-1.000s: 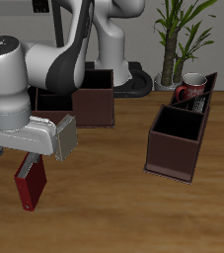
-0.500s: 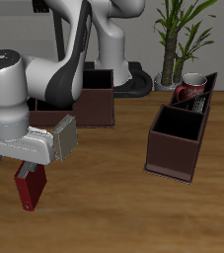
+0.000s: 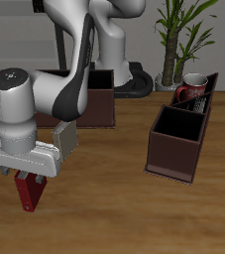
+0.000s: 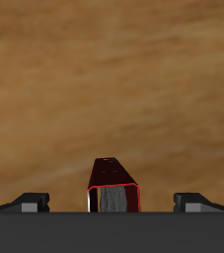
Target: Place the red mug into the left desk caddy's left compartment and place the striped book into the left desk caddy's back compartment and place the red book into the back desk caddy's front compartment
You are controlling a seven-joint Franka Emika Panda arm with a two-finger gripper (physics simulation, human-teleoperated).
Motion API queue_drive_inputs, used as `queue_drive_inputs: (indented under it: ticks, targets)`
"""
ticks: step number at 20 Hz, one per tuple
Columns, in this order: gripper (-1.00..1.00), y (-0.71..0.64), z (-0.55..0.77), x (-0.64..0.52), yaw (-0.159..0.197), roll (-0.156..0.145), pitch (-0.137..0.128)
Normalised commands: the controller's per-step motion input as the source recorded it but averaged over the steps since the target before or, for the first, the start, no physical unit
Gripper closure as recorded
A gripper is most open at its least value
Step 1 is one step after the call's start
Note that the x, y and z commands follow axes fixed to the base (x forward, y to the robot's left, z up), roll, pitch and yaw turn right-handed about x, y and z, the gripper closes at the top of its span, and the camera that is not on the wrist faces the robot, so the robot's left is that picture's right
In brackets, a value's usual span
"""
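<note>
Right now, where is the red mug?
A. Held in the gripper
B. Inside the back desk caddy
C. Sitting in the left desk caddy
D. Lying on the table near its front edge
C. The red mug sits in the far end of the left desk caddy, away from the gripper.

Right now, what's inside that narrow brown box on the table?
The red mug sits in the narrow brown box. Its big front bin looks empty, though the walls hide the bottom and the slim slots.
</note>
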Motion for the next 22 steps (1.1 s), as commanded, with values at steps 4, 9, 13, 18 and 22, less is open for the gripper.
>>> queue_drive_inputs:
  ticks: [4,9,13,18,22]
  targets:
    - [-1.00,-0.02,-0.29,-0.09,-0.004,0.001,0.027]
    - [1.00,0.17,-0.20,-0.12,0.019,0.039,0.034]
    - [1.00,0.04,-0.02,-0.04,-0.017,0.003,0.016]
    - [1.00,-0.09,0.29,-0.03,-0.024,-0.046,-0.022]
    - [1.00,0.05,0.63,-0.17,0.013,-0.129,-0.042]
